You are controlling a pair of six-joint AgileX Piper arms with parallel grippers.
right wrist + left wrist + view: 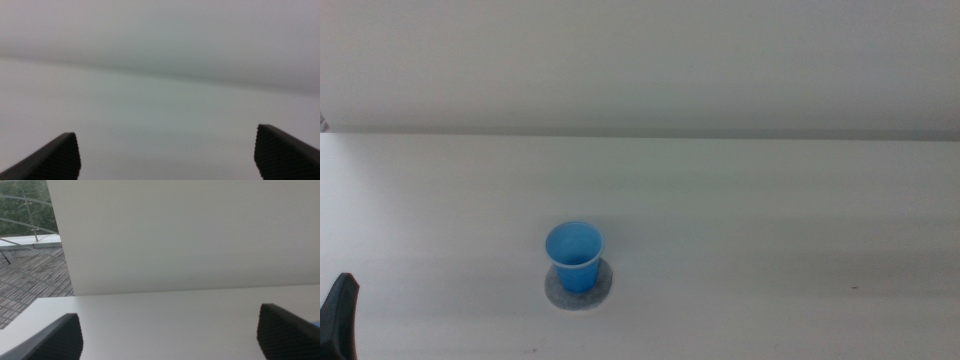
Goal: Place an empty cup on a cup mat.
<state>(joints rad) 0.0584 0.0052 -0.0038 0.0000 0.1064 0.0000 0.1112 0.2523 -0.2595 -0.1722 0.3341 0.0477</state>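
Note:
The small bright blue cup [574, 256] stands upright on the round speckled grey cup mat [602, 290], left of the table's middle in the middle view. Its blue inside looks empty. My left gripper [340, 312] shows only as a dark tip at the bottom left edge, well apart from the cup. In the left wrist view its jaws stand wide apart with nothing between them [170, 330]. My right gripper [167, 150] is open and empty over bare table, and is out of the middle view.
The white table [770, 220] runs back to a plain white wall [640, 60]. The left wrist view shows the table's corner and a paved outdoor area [30, 275] past the wall's edge.

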